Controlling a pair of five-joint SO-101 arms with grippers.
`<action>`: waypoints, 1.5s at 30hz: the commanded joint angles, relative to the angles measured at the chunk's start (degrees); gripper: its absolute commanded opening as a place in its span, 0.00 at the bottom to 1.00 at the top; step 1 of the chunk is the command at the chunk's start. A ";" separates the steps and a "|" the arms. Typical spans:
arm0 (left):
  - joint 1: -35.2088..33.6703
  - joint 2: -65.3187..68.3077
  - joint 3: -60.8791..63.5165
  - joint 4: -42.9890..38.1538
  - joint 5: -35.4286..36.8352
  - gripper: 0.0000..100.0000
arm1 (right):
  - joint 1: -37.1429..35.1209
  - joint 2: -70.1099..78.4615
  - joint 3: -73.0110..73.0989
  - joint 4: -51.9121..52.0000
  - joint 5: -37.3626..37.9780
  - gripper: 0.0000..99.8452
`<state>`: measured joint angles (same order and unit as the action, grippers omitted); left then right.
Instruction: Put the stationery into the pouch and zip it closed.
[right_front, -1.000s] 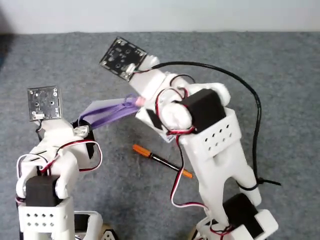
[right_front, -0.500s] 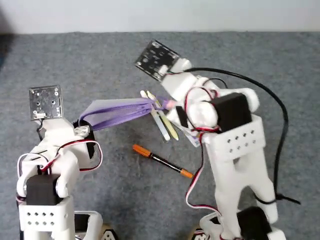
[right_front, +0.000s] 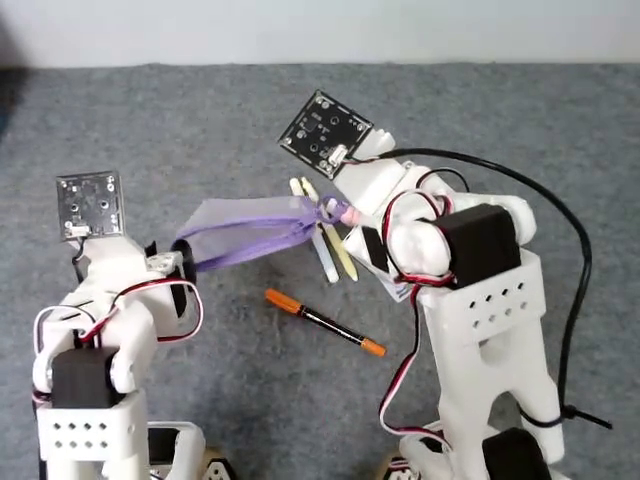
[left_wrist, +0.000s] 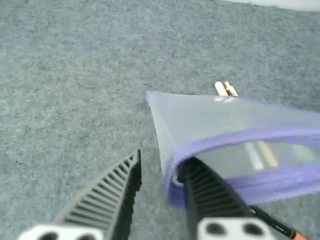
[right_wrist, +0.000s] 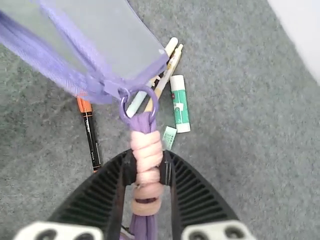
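Note:
The purple see-through pouch (right_front: 245, 228) hangs stretched above the carpet between both arms. My right gripper (right_front: 338, 212) is shut on the pink and purple zip pull (right_wrist: 146, 155), whose ring (right_wrist: 137, 102) sits at the pouch's end. My left gripper (left_wrist: 160, 162) stands open at the other end. The pouch's purple rim (left_wrist: 172, 180) loops against one finger, and carpet shows between the fingers. A white pen and a yellow pen (right_front: 330, 250) lie under the pouch's right end. An orange-capped pen (right_front: 322, 320) lies nearer the arm bases. A glue stick (right_wrist: 179, 102) lies beside the pens.
Grey carpet (right_front: 150, 130) covers the table up to a white wall at the back. A small green tag (right_wrist: 169, 137) lies near the glue stick. The right arm's black cable (right_front: 560, 250) curves along the right side.
My right gripper has drawn the zip pull to the right, taking the pouch with it. The white and yellow pens have come into view. The left arm has barely shifted.

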<state>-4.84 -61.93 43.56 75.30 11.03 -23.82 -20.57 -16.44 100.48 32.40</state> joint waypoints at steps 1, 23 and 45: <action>-0.09 0.09 1.27 -1.14 -0.18 0.15 | -0.66 -1.89 -0.35 2.24 0.44 0.01; -0.18 -0.26 2.59 -11.25 -3.96 0.01 | -0.75 -1.80 -0.44 1.89 0.09 0.01; -0.53 0.00 -6.55 8.62 -5.89 0.01 | -0.31 -9.36 0.53 2.51 -8.35 0.27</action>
<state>-4.84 -61.93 37.49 83.91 3.74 -24.09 -25.23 -16.44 100.57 25.01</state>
